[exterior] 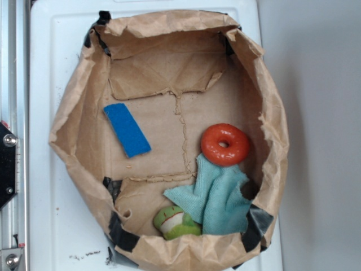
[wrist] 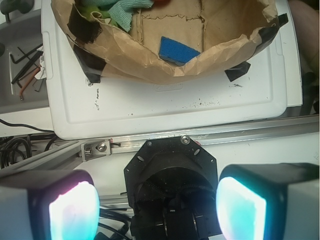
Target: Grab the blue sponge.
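The blue sponge (exterior: 127,129) is a thin flat bright-blue strip lying on the floor of a brown paper bag (exterior: 84,141), left of centre. In the wrist view it (wrist: 179,50) shows just over the bag's near rim. My gripper (wrist: 157,207) is not in the exterior view. In the wrist view its two glowing pads (wrist: 74,212) stand wide apart with nothing between them. It hangs well back from the bag, above the robot's black base (wrist: 170,170).
In the bag lie an orange ring (exterior: 224,144), a pale teal cloth (exterior: 217,197) and a green-and-white toy (exterior: 175,222). The bag sits on a white tray (wrist: 165,107). A metal rail (wrist: 150,142) runs beside the tray. Allen keys and cables (wrist: 22,65) lie at the left.
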Controlling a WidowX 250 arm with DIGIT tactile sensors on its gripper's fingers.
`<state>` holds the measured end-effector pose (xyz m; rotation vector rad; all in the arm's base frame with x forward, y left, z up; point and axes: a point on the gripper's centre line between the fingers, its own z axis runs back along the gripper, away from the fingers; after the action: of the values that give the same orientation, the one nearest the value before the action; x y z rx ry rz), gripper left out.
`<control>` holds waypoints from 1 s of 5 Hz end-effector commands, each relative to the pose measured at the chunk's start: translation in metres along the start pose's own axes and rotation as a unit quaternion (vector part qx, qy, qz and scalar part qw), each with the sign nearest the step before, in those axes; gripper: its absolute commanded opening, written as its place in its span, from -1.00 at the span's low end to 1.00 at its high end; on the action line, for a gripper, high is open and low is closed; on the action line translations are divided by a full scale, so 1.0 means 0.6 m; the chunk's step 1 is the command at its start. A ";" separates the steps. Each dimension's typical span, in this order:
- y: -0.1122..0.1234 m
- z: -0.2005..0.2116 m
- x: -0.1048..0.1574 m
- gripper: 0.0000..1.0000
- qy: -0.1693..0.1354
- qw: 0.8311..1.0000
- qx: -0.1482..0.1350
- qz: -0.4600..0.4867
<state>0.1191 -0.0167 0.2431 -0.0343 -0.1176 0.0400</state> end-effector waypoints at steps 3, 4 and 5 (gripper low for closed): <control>0.028 -0.043 0.158 1.00 -0.030 0.999 0.002 0.040; 0.036 -0.055 0.207 1.00 -0.075 0.996 0.003 0.043; 0.027 -0.088 0.248 1.00 -0.094 0.993 -0.072 -0.012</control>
<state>0.2673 0.0005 0.1884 -0.1786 -0.2491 0.0092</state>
